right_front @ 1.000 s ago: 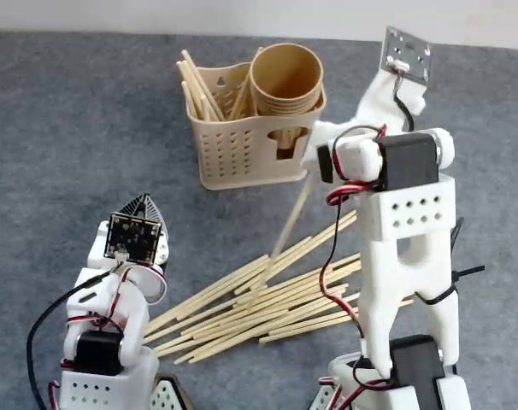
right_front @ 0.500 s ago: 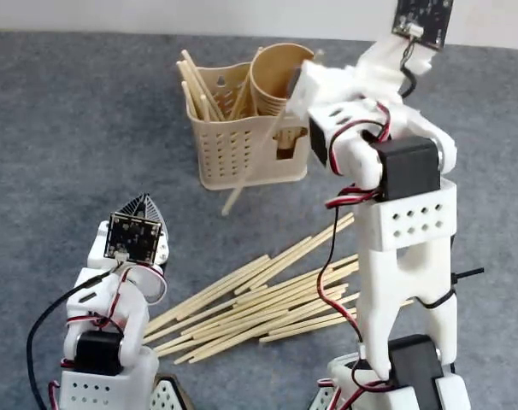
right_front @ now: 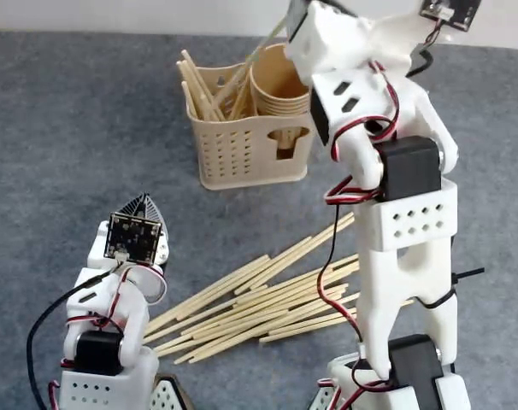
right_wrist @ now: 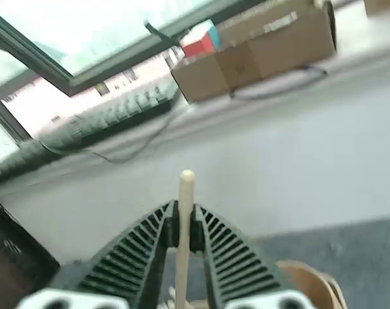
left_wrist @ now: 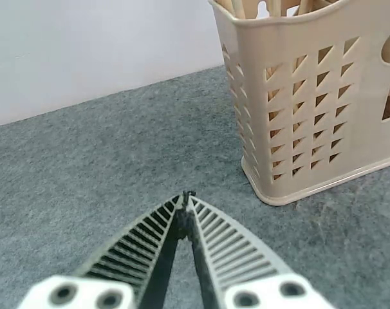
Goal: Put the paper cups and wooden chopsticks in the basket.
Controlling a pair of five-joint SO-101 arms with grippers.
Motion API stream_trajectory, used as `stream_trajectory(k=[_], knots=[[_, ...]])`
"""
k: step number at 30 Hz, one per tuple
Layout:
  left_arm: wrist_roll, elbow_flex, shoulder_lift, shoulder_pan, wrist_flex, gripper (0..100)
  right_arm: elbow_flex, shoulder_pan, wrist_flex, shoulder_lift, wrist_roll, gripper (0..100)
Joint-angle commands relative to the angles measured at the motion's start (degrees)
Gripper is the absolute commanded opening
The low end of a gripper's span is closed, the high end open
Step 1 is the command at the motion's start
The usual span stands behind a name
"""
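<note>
The right end effector [right_wrist: 183, 215] is closed on one wooden chopstick [right_wrist: 185, 188], whose tip stands up between the fingers. A second ago it was low by the basket's front corner with the stick trailing to the pile. Now the arm is stretched upward and far forward, holding the end effector [right_front: 300, 19] above the basket [right_front: 250, 158]. The chopstick [right_front: 252, 56] slants down toward the compartment beside the paper cups [right_front: 280, 84]. More chopsticks [right_front: 267, 295] lie on the bench [right_front: 71, 128]. The left arm has not moved and sits folded, its end effector [left_wrist: 186, 201] shut and empty, pointing at the basket [left_wrist: 298, 96].
</note>
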Motion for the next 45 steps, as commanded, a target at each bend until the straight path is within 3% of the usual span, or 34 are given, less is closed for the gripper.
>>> stream_trajectory(k=[1, 3, 12, 17, 29, 36, 45], knots=[[-0.3, -0.6, -0.4, 0.0, -1.1, 1, -2.5, -0.6, -6.5, -0.3, 7.6, 0.5], [-0.3, -0.6, -0.4, 0.0, -1.1, 1, -2.4, -1.4, -7.3, -0.2, 11.0, 0.5], [-0.3, -0.7, -0.4, 0.0, -1.1, 1, 2.5, -2.9, -7.4, -0.1, 12.1, 0.5], [-0.3, -0.7, -0.4, 0.0, -1.1, 1, 8.8, -5.1, -9.7, -0.2, 18.6, 0.5], [-0.4, -0.7, -0.4, 0.0, -1.1, 1, 20.4, -6.5, -14.9, -0.2, 19.2, 0.5], [-0.4, -0.6, -0.4, 0.0, -1.1, 1, 24.6, -8.1, -15.8, -0.2, 27.8, 1.1], [-0.4, -0.5, -0.4, 0.0, -1.1, 1, 24.8, -8.1, -15.3, -0.9, 27.7, 19.9]])
